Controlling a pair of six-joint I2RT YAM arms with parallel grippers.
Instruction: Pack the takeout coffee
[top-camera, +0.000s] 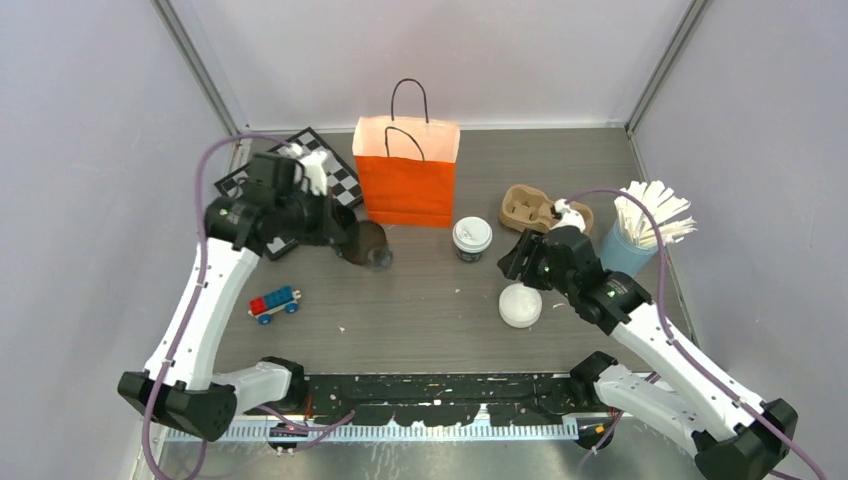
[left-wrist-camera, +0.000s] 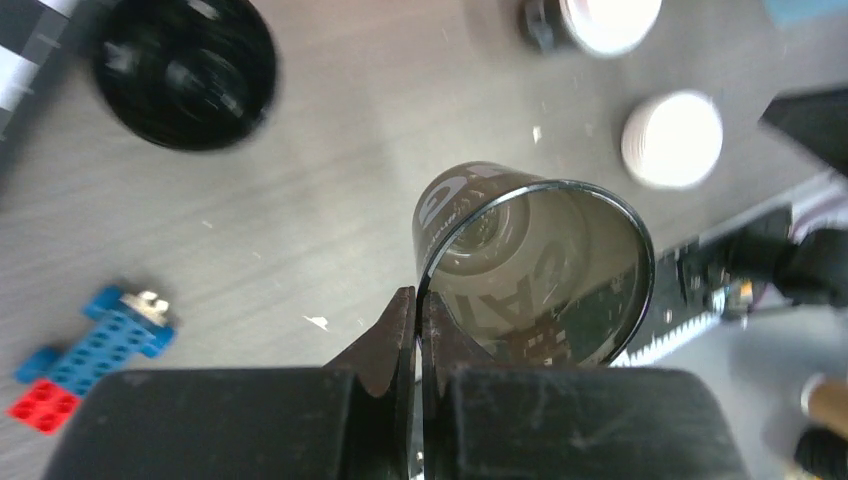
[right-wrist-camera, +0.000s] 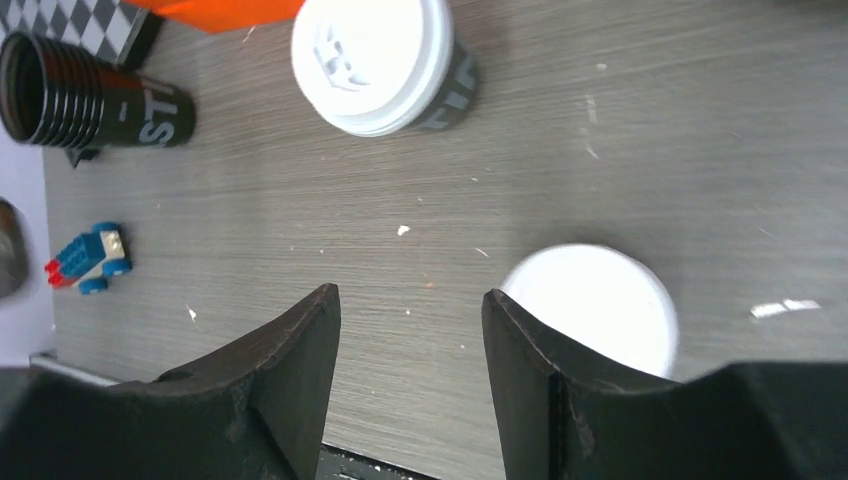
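Note:
The takeout coffee (top-camera: 472, 238), a small dark cup with a white sip lid, stands upright just right of the orange bag (top-camera: 405, 180). In the right wrist view the takeout coffee (right-wrist-camera: 380, 65) lies ahead of my right gripper (right-wrist-camera: 410, 300), which is open over bare table. A stack of white lids (right-wrist-camera: 590, 305) lies beside its right finger. My left gripper (left-wrist-camera: 417, 300) is shut on the rim of a dark see-through cup (left-wrist-camera: 530, 270), held tilted above the table left of the bag's front. A stack of black lidless cups (left-wrist-camera: 185, 70) sits by the checkerboard.
A cardboard cup carrier (top-camera: 535, 208) and a blue cup of white sticks (top-camera: 630, 240) stand at the right. A small toy of blue and red bricks (top-camera: 273, 303) lies front left. A checkerboard (top-camera: 335, 175) lies under the left arm, and grey walls close in the table.

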